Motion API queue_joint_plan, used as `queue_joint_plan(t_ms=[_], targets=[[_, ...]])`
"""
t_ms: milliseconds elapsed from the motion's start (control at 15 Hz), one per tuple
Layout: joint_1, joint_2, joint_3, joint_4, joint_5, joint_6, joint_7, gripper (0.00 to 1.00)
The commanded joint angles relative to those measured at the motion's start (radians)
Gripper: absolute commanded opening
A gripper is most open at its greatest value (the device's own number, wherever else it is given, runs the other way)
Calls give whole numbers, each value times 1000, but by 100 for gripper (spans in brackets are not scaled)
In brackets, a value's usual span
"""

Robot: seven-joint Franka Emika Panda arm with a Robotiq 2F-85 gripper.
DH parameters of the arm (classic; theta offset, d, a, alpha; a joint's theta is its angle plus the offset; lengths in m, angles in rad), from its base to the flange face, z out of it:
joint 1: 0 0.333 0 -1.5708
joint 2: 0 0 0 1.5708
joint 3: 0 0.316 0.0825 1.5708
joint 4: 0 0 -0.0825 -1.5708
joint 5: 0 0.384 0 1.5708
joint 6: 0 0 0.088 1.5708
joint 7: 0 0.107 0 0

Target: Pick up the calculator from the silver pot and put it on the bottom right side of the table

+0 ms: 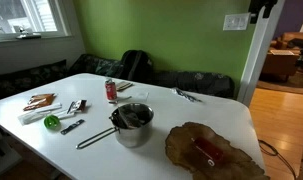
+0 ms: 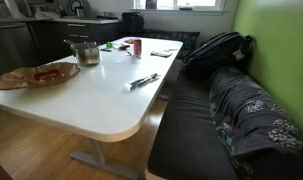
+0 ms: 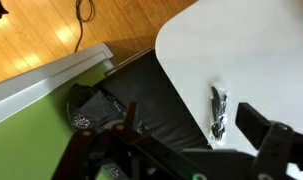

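The silver pot (image 1: 132, 127) stands mid-table with its long handle pointing to the front left; it also shows in an exterior view (image 2: 87, 51). A dark flat thing inside it, the calculator (image 1: 134, 116), leans against the rim. My gripper (image 3: 186, 150) is open and empty, high above the table's edge by the bench, far from the pot. In an exterior view only a dark part of the arm (image 1: 261, 8) shows at the top edge. The pot is out of the wrist view.
A wooden plate (image 1: 213, 150) with a red item lies near the pot. A red can (image 1: 111, 90), a green object (image 1: 51, 122), small tools and a packet of black cutlery (image 3: 218, 110) lie on the white table (image 1: 221, 112). A backpack (image 2: 216, 50) sits on the bench.
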Motion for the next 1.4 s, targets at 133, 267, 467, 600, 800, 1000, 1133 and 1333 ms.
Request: queue_joint_plan(t_ms=[133, 267, 467, 600, 800, 1000, 1133, 1333], targets=[[23, 15, -7, -6, -4, 38, 24, 100], [54, 93, 5, -13, 29, 172, 42, 100], [127, 229, 10, -17, 112, 380, -33, 100], [178, 335, 27, -1, 188, 490, -94, 100], [251, 476, 89, 30, 308, 576, -187, 100], [254, 480, 123, 18, 324, 564, -176, 100], [268, 512, 143, 32, 331, 568, -169, 100], [252, 498, 130, 33, 332, 570, -173, 100]])
